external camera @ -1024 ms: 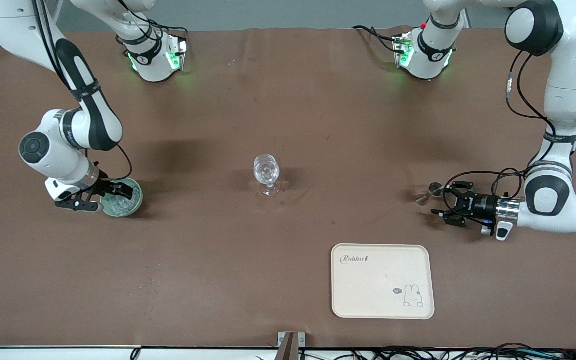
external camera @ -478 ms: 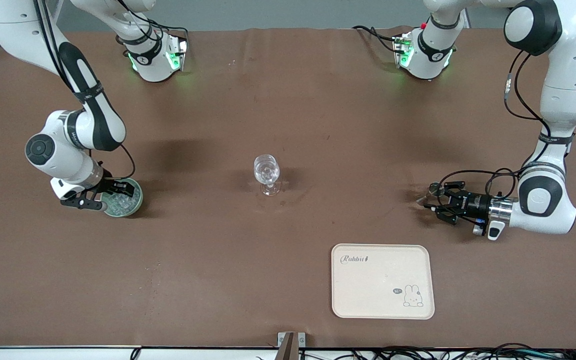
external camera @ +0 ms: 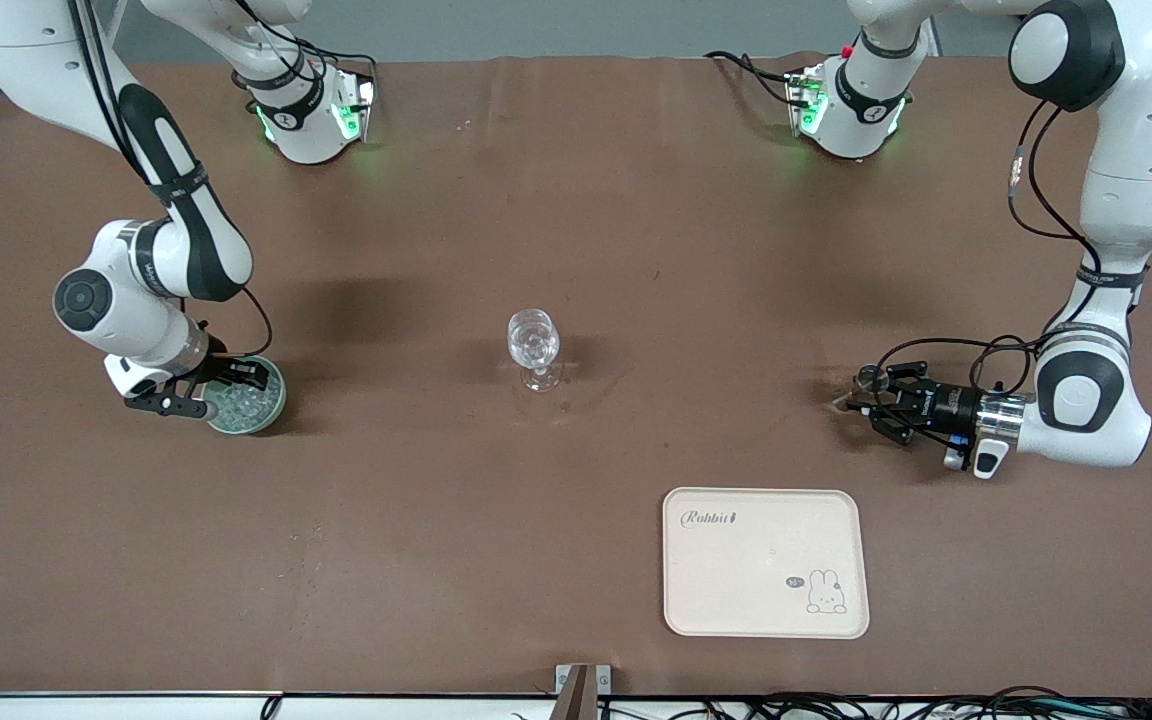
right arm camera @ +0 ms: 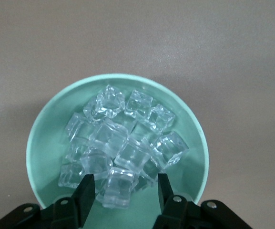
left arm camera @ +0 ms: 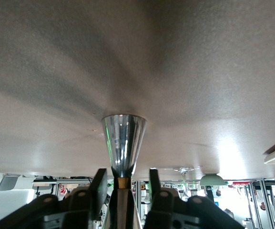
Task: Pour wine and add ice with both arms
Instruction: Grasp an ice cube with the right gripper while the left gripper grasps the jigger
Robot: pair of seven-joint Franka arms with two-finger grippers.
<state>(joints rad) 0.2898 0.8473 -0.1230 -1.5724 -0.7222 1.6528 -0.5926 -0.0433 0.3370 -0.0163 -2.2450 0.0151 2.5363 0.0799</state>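
Note:
A mint-green bowl (right arm camera: 44, 143) of ice (right arm camera: 123, 143) stands near the right arm's end of the table (external camera: 576, 200). My right gripper (right arm camera: 123, 188) hangs low over it, open, with one cube between its fingers and gaps on both sides. In the front view this gripper (external camera: 221, 392) covers part of the bowl (external camera: 274, 405). A clear wine glass (external camera: 533, 345) stands upright mid-table. Toward the left arm's end, my left gripper (external camera: 868, 403) lies level just above the table. Its fingers stand narrowly open around the dark neck of a shiny cone-shaped metal piece (left arm camera: 124, 140). Wine is out of view.
A cream tray (external camera: 766, 600) with a rabbit print lies nearer the front camera than the left gripper. Both arm bases stand along the table edge farthest from the front camera. Cables loop over the left wrist.
Both grippers' fingers have narrowed. The left gripper slid toward the metal piece until its fingers came round the neck. The right gripper shifted slightly over the bowl.

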